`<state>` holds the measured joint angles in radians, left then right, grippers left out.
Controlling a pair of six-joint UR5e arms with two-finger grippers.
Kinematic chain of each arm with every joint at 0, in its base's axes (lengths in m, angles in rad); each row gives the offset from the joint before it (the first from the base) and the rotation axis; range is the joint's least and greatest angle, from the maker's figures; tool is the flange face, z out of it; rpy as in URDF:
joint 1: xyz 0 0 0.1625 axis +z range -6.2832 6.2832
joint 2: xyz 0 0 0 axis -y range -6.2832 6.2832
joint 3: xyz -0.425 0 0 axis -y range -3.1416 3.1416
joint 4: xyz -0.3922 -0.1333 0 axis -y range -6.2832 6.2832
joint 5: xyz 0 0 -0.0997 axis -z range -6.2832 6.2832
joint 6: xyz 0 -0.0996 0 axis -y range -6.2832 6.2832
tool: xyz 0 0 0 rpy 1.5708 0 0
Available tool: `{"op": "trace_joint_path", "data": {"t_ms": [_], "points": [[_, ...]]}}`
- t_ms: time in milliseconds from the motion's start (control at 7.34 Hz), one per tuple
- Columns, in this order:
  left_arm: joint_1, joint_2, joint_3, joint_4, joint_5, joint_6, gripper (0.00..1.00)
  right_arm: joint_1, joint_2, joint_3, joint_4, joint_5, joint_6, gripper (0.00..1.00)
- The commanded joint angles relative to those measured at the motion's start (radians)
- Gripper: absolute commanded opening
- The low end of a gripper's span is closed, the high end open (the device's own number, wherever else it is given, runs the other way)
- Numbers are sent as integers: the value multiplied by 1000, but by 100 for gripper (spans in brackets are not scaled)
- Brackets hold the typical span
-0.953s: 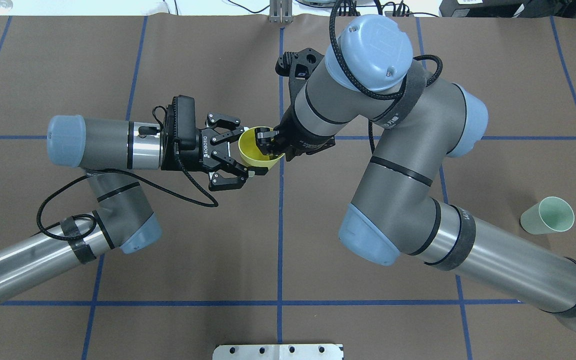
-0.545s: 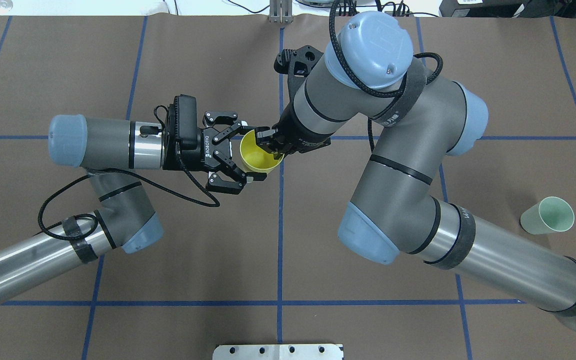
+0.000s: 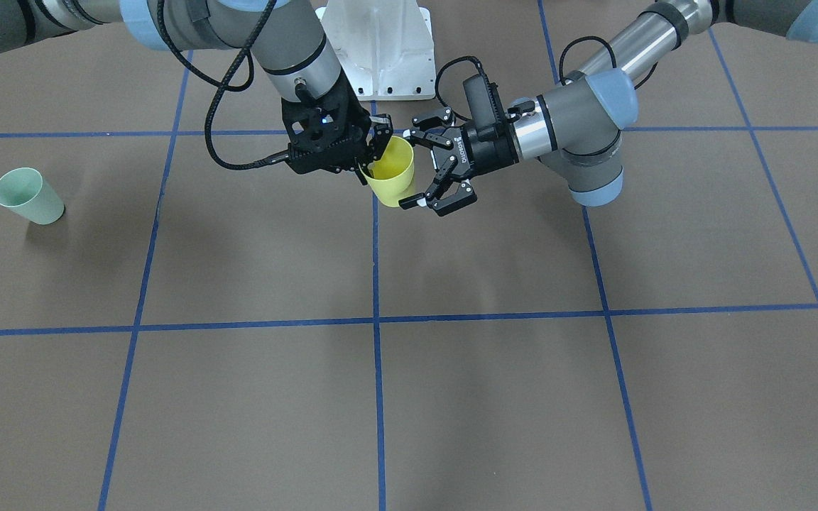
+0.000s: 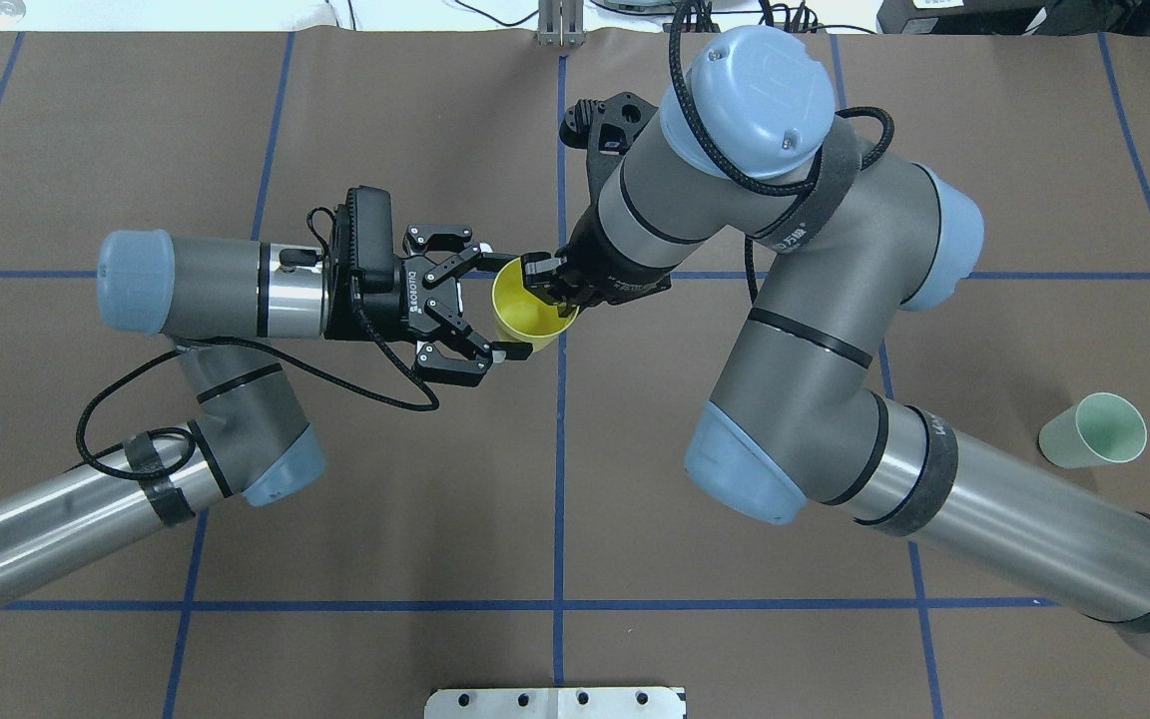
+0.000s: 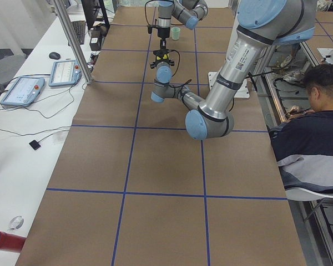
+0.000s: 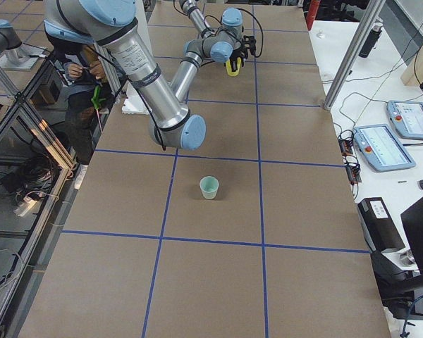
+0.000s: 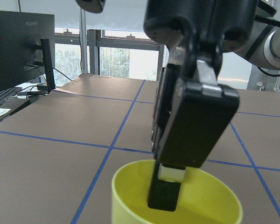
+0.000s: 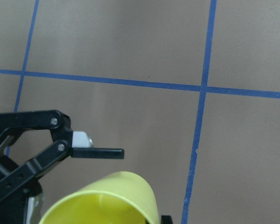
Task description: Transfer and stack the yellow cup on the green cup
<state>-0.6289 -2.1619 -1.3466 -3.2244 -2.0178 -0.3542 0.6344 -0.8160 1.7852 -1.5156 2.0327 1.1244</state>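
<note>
**Handover at Centre, Stacking Not Yet Begun**

Nearest, lower right of the overhead view: green cup [image 4: 1094, 431], mouth-up on the surface [image 4: 385, 519], nothing inside. Farther, at centre: yellow cup [image 4: 532, 305], seemingly raised, pinched at its rim by the right gripper [image 4: 547, 285] fingers. Left gripper [image 4: 497, 300] fingers spread wide, flanking it. Left to do: carrying across, lowering in.

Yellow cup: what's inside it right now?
One finger of the right tool dips inside the yellow cup, pinching its wall. Otherwise it looks empty, though the finger hides part of the bottom.
</note>
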Motion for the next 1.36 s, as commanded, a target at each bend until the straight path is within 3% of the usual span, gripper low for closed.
{"op": "trace_joint_path", "data": {"t_ms": [0, 681, 953, 1226], "points": [[0, 1, 4, -6, 1, -2, 100, 31, -9, 0, -2, 3, 0, 0], [-2, 14, 36, -3, 11, -20, 100, 238, -98, -3, -6, 18, -2, 0], [-12, 20, 35, 14, 109, -58, 100, 362, -167, -4, -6, 61, -55, 0], [-73, 30, 27, 206, 190, -75, 100, 470, -270, -9, -6, 110, -245, 0]]}}
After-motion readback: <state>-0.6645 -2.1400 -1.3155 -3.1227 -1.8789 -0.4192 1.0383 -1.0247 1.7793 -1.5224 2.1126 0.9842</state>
